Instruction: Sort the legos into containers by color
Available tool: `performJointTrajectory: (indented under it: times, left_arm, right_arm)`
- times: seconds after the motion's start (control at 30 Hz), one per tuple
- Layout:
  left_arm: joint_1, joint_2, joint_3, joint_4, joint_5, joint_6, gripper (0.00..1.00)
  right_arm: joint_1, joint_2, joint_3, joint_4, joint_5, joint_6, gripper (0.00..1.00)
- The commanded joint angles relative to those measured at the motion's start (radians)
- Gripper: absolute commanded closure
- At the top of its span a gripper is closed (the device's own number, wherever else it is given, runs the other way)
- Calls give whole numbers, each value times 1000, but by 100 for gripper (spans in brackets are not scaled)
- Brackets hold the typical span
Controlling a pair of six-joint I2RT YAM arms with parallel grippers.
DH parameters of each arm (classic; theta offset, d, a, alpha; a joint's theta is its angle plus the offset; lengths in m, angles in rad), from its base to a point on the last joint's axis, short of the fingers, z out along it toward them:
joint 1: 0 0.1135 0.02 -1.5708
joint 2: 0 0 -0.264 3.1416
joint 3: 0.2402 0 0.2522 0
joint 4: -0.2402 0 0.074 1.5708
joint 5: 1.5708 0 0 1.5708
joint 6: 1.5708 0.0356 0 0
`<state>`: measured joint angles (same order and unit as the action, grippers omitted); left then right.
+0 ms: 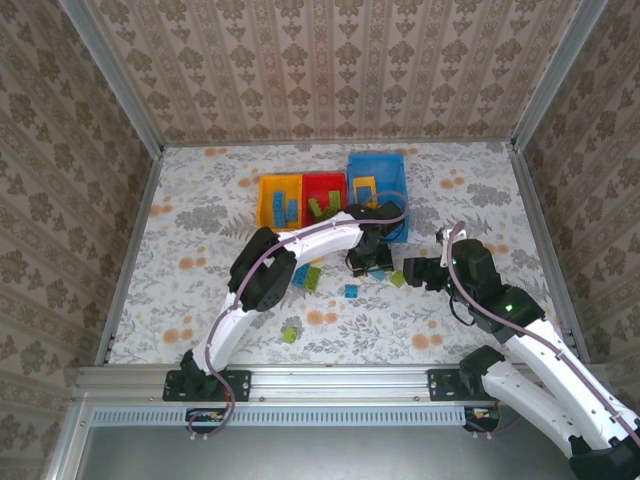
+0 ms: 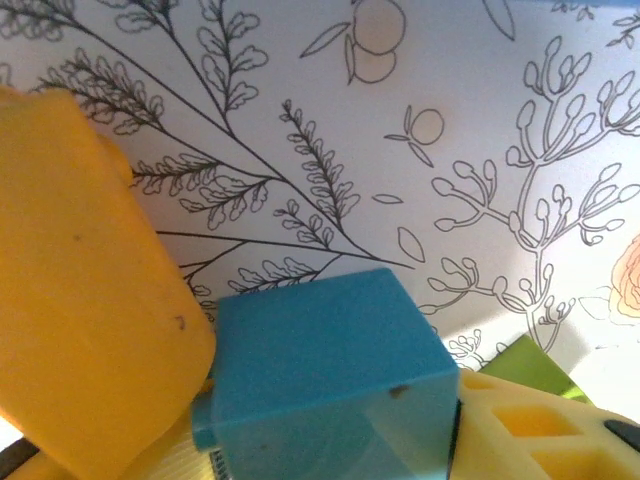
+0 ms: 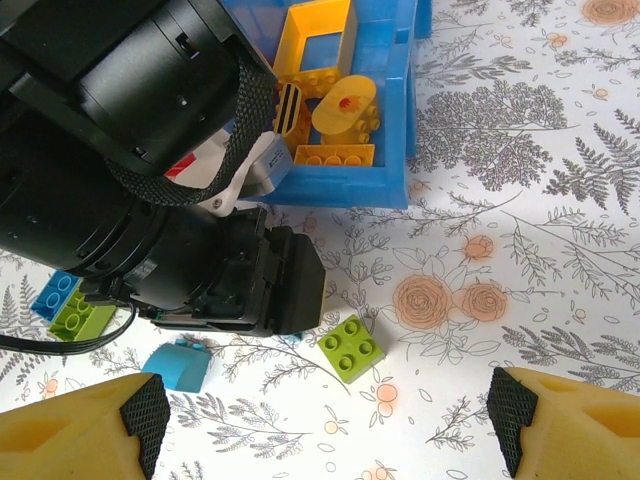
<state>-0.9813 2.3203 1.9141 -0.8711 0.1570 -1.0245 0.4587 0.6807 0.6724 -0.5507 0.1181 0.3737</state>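
Note:
In the left wrist view, my left gripper (image 2: 310, 400) is closing on a blue lego (image 2: 320, 350), which fills the gap between its yellow fingers (image 2: 80, 300) just above the floral table. Seen from above, that gripper (image 1: 368, 262) is low in front of the blue container (image 1: 377, 163). My right gripper (image 3: 325, 430) is open and holds nothing. It hovers over a green lego (image 3: 351, 348) and stands to the right of the left gripper (image 1: 418, 272). The yellow container (image 1: 266, 200) and the red container (image 1: 323, 180) stand beside the blue one. The blue container (image 3: 400, 120) holds yellow legos (image 3: 345, 105) and an orange frame (image 3: 318, 40).
Loose on the table are a blue curved lego (image 3: 180, 365), a blue and green pair (image 3: 65, 305), a blue lego (image 1: 351, 291) and a green one (image 1: 290, 335). The left arm's black wrist (image 3: 150, 200) sits close to my right gripper. Metal rails edge the table.

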Motion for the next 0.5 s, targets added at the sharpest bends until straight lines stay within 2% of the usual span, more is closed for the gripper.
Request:
performJointTrajectory:
  times: [0.0,0.1,0.37,0.47]
  left_arm:
    - [-7,28,14,-17,-14,20,52]
    - [-16,13,-1,-23,-7,44,59]
    - [-46,-51,-70,-31,23,124,65]
    - [-51,-78,-98,-25,18,149,72]
  right_arm:
    - [-5,0,-10,5,-21,19,14]
    - [-5,0,-13,5,-20,18,14]
    - [-5,6,-22,8,-21,21,14]
    - [-5,8,-23,8,-24,18,14]
